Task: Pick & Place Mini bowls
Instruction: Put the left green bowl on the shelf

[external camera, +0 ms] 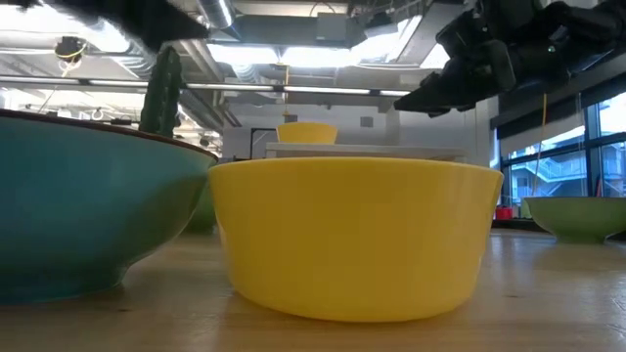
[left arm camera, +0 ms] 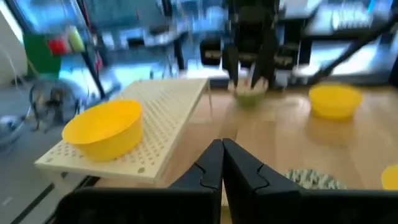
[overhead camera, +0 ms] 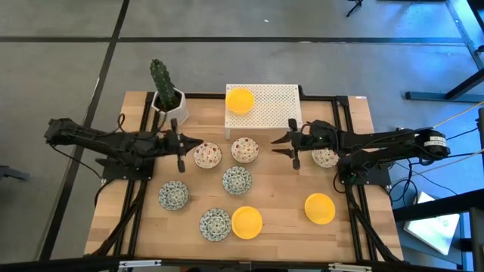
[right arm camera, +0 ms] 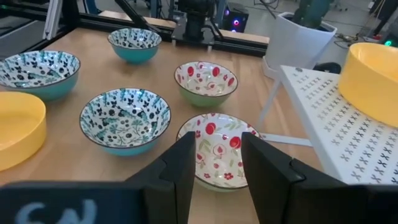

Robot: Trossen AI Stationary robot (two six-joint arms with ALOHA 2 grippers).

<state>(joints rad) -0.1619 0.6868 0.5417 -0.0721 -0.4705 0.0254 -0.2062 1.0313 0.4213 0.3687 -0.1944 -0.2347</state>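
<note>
Dark fingers of my right gripper point(right arm camera: 214, 163), parted and empty, above a red-floral bowl point(right arm camera: 219, 148).

Just ahead sits the second floral bowl point(right arm camera: 206, 79); beside it, three blue-green bowls point(right arm camera: 125, 118). One yellow bowl point(overhead camera: 240, 100) rests on the perforated white stand point(overhead camera: 276, 106); two more lie nearer the table's front edge. My left gripper point(left arm camera: 222, 163), fingers together, moves opposite. Risk: one finger landing on the rim instead of straddling it, tipping the bowl into its neighbour. No legible writing or brand.

Lab or workshop, exposed ceiling ducts point(external camera: 293, 20), concrete floor point(overhead camera: 60, 68)
</note>
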